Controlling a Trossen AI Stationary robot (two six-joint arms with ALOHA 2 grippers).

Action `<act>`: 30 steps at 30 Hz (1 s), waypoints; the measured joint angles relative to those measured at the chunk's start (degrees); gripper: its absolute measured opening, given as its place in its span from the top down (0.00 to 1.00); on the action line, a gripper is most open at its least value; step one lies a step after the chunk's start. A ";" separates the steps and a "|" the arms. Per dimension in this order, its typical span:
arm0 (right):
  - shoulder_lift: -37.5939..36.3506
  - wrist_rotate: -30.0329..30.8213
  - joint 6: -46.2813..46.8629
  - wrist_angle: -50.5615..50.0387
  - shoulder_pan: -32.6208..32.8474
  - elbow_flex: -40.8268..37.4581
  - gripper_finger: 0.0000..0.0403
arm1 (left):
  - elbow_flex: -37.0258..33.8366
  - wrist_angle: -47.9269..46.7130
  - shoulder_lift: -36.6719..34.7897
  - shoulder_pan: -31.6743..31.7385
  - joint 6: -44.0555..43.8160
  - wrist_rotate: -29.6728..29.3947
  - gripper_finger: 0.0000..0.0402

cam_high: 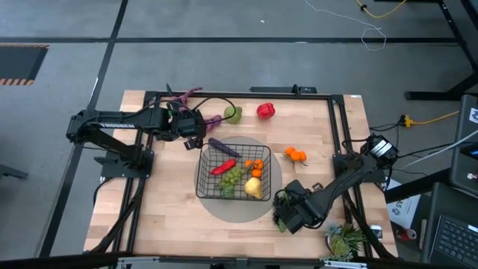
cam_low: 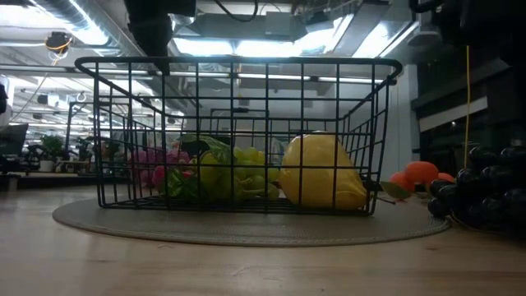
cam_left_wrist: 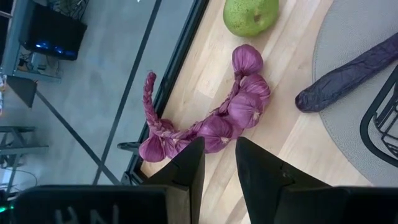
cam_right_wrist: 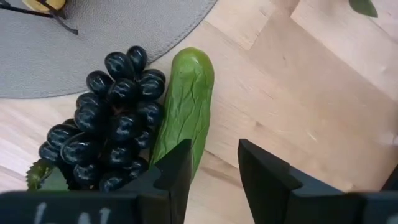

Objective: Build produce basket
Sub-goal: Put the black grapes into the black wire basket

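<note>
The black wire basket [cam_high: 233,170] stands on a grey round mat [cam_high: 272,200]. In it lie a yellow pear [cam_low: 322,173], a red chili [cam_high: 223,166], small oranges and green fruit. A dark purple long vegetable [cam_left_wrist: 354,68] rests on the mat by the basket's far left corner. My left gripper [cam_left_wrist: 219,163] hovers open above a purple braided string of bulbs [cam_left_wrist: 230,112], next to a green pear [cam_left_wrist: 250,15]. My right gripper [cam_right_wrist: 214,163] is open over the near end of a cucumber [cam_right_wrist: 186,99], which lies on the table against dark grapes [cam_right_wrist: 106,124].
A red pepper [cam_high: 266,110] lies at the far edge and three oranges [cam_high: 296,155] right of the mat. A spiky potted plant [cam_high: 345,240] stands at the near right corner. A black frame rail [cam_high: 340,127] borders the table.
</note>
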 joint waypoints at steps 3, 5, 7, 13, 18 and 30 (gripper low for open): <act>0.00 -0.02 0.09 0.06 -0.04 0.00 0.62 | 0.00 0.00 0.00 0.00 -0.02 0.01 0.79; 0.00 -0.04 0.11 0.32 -0.04 0.00 0.58 | 0.00 0.00 0.00 0.00 -0.02 0.01 0.79; -0.02 -0.05 0.15 0.77 -0.04 0.00 0.54 | 0.00 0.00 0.00 0.00 -0.04 0.01 0.79; -0.02 -1.09 0.27 8.53 0.23 -0.02 0.45 | 0.00 0.00 0.00 0.00 -0.09 0.01 0.79; -0.02 -1.25 0.27 11.82 1.71 -0.02 0.44 | 0.00 0.02 0.00 0.00 -0.15 0.01 0.79; 2.69 -2.64 0.68 15.25 3.50 -0.09 0.44 | 0.00 0.61 0.02 0.00 -0.20 0.03 0.79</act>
